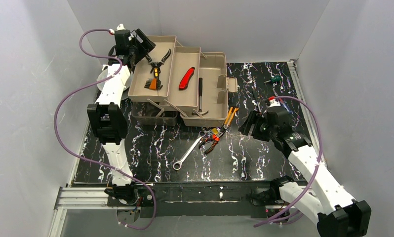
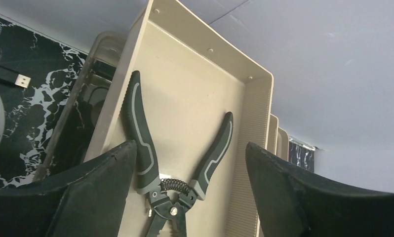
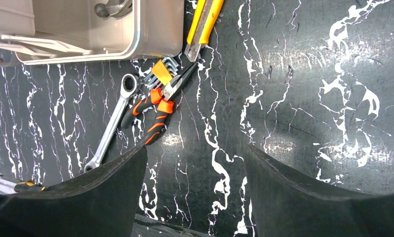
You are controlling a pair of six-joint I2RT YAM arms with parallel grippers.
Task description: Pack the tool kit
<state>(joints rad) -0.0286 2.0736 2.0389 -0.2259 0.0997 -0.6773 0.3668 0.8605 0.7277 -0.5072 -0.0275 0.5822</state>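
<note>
1. The toolbox [image 1: 219,74] is seen opened out at the far, left-of-centre part of the worktop [image 1: 264,158]. Its trays are fanned out, and a hammer [image 1: 200,98] and a red knife [image 1: 186,78] are already laid inside.
2. The left tool [image 1: 144,47] is held over the far-left tray [image 2: 185,89], fingers spread and empty. Black-handled pliers [image 2: 145,138] are lying beneath it.
3. The right tool [image 3: 195,148] is held above bare worktop, fingers spread and nothing gripped. It is judged far nearer to the unpacked items than the left.
4. The wrench [image 1: 187,155] is left on the worktop, near of the toolbox. Its long axis runs near-left to far-right.
5. The orange pliers [image 1: 212,140] are found just right of the wrench, to the left of the right tool. Their handles point near-left and their nose far-right. A leftward reach and a wrist turned across that diagonal are judged necessary.
</note>
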